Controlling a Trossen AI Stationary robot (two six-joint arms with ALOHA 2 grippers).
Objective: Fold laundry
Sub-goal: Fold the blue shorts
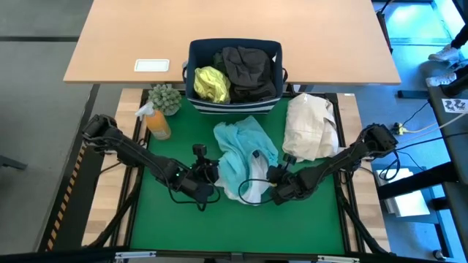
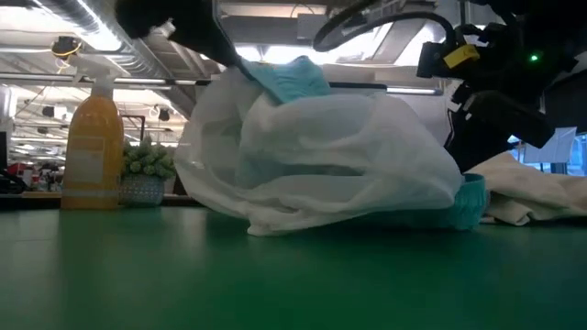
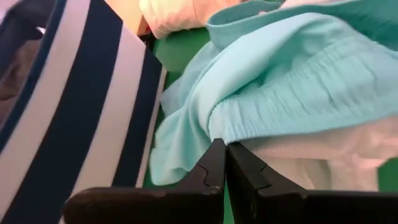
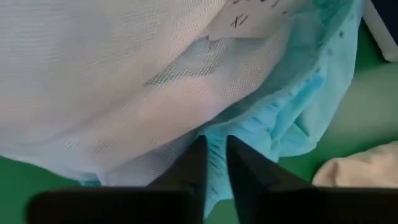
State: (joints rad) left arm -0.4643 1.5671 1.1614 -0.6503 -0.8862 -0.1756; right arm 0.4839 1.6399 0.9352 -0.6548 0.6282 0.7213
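The left end effector (image 1: 208, 177) pinches only a thin edge of the turquoise garment (image 1: 245, 150), and the right end effector is still closing on the garment, so its mesh lining may slip out when they pull apart.

Legible text: a small white label (image 4: 249, 25) sewn on the white mesh lining of the turquoise garment (image 4: 298, 106), right wrist view, carries a dark mark that reads roughly "X1"; the line above it is cut off and unreadable. White card (image 1: 152, 65) on the far tabletop: no print discernible. Orange spray bottle (image 2: 91, 151): label unreadable.
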